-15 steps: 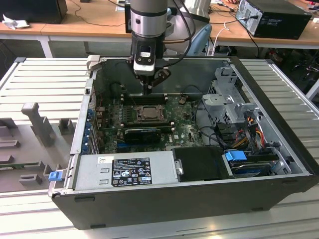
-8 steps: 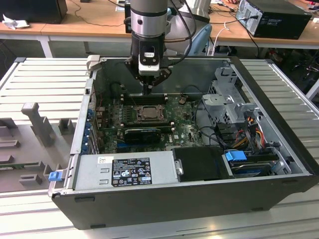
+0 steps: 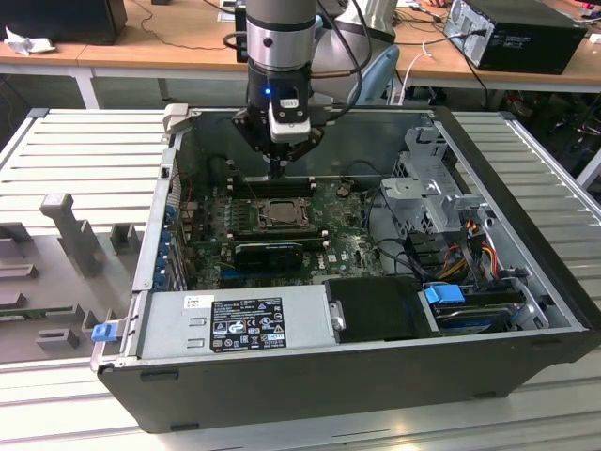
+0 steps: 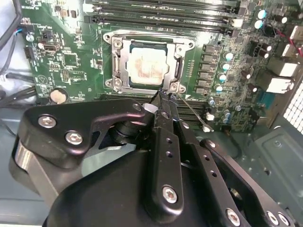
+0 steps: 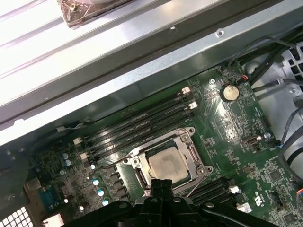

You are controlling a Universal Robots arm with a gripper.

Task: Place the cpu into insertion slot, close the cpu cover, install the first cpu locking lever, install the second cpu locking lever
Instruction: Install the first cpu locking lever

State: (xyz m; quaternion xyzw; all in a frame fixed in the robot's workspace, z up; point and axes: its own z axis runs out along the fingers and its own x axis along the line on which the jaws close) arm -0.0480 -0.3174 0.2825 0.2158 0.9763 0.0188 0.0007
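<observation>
The cpu lies flat in the insertion slot on the green motherboard, its pale metal face showing through the window of the cpu cover. The cover lies down over the chip. In the first wrist view the cpu and the cover sit just beyond my fingertips. My gripper is shut, fingers pressed together with nothing between them, hovering at the socket's edge nearest the memory slots. A thin metal locking lever runs out from the socket corner beside the fingertips. My gripper points straight down.
Black memory slots run alongside the socket. A black oblong module, a power supply, a drive cage and cable bundles fill the open case. The case wall rises close behind the board.
</observation>
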